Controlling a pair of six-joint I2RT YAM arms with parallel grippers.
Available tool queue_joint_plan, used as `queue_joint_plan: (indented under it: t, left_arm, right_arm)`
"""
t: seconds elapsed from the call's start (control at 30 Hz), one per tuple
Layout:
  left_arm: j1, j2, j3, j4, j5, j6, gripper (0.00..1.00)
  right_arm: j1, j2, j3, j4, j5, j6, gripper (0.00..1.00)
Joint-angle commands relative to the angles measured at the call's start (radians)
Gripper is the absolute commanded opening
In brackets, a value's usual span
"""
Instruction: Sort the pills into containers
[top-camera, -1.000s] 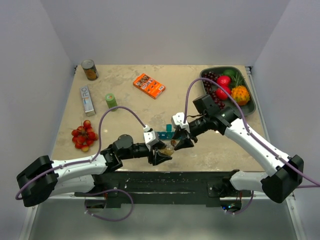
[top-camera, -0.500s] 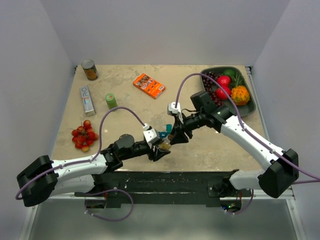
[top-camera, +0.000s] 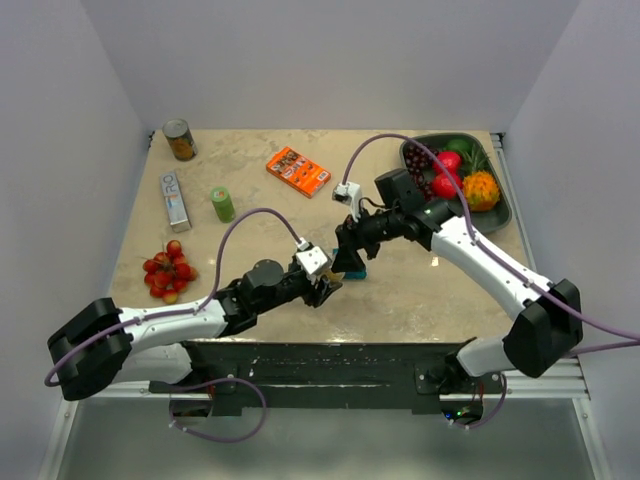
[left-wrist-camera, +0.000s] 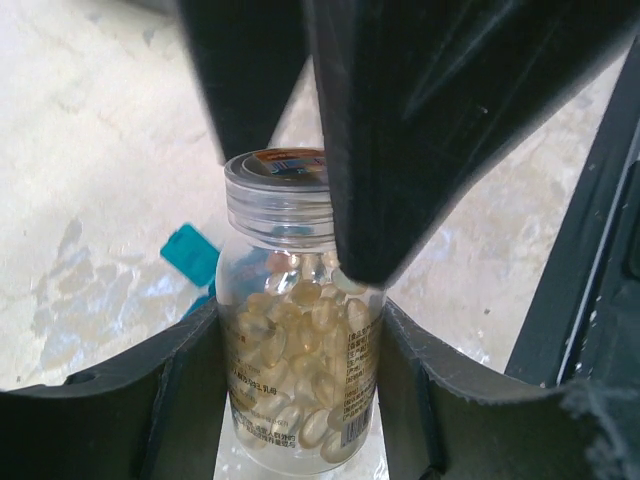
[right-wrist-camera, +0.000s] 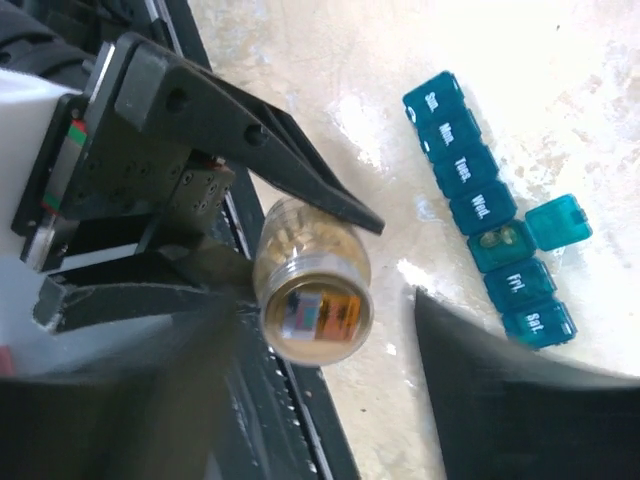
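My left gripper (top-camera: 322, 285) (left-wrist-camera: 300, 345) is shut on a clear bottle (left-wrist-camera: 298, 340) (right-wrist-camera: 312, 280) full of pale gold pills, gripping its body from both sides; a clear cap (left-wrist-camera: 278, 188) sits on top. Over the cap my right gripper (top-camera: 345, 255) (right-wrist-camera: 320, 305) stands open, its fingers (right-wrist-camera: 500, 390) on either side with a gap. The teal containers (right-wrist-camera: 475, 170) (top-camera: 356, 269) lie on the table just beyond. One compartment stands open with its lid (right-wrist-camera: 558, 222) (left-wrist-camera: 190, 253) flipped out and pills inside.
At the back right stands a dark tray (top-camera: 500, 215) of fruit. An orange box (top-camera: 298, 171), a green cylinder (top-camera: 222, 203), a tin can (top-camera: 179, 139), a flat silver box (top-camera: 176, 199) and cherry tomatoes (top-camera: 168, 272) lie to the left. The black frame runs along the near table edge.
Both grippers moved away from the near edge, the bottle going with the left one. The right gripper's jaws spread apart from the cap.
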Motion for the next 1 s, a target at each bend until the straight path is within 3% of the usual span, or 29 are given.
queue_joint_plan:
  t: [0.0, 0.07, 0.27, 0.33, 0.4, 0.47, 0.57, 0.73, 0.9, 0.97]
  left_arm:
    - [0.001, -0.021, 0.052, 0.137, 0.053, 0.014, 0.00]
    - [0.004, -0.037, 0.035, 0.118, 0.072, 0.013, 0.00]
    - [0.004, -0.091, 0.021, 0.066, 0.147, 0.006, 0.00]
    - [0.005, -0.102, 0.023, 0.049, 0.217, 0.003, 0.00]
    - [0.005, -0.111, 0.029, 0.040, 0.312, 0.005, 0.00]
    - [0.004, -0.105, 0.041, 0.019, 0.374, 0.005, 0.00]
    - [0.005, -0.091, 0.067, -0.017, 0.451, 0.002, 0.00]
    - [0.005, -0.088, 0.076, -0.021, 0.465, -0.001, 0.00]
    - [0.010, -0.081, 0.076, -0.007, 0.457, -0.011, 0.00]
    - [0.011, -0.073, 0.076, -0.004, 0.457, -0.015, 0.00]
  right_arm:
    - [-0.023, -0.045, 0.113, -0.062, -0.052, -0.116, 0.87]
    - [-0.028, -0.077, 0.102, -0.079, -0.082, -0.181, 0.99]
    - [-0.050, -0.165, 0.099, -0.212, -0.130, -0.466, 0.99]
    - [-0.050, -0.182, 0.097, -0.288, -0.167, -0.665, 0.99]
    - [-0.048, -0.173, 0.084, -0.403, -0.277, -1.016, 0.99]
    - [-0.048, -0.137, 0.082, -0.522, -0.317, -1.189, 0.99]
    - [-0.045, -0.091, 0.097, -0.591, -0.342, -1.303, 0.99]
    - [-0.037, -0.091, 0.093, -0.622, -0.372, -1.342, 0.95]
    - [-0.031, -0.137, 0.044, -0.521, -0.363, -1.235, 0.75]
    - [-0.028, -0.151, 0.022, -0.495, -0.372, -1.200, 0.73]
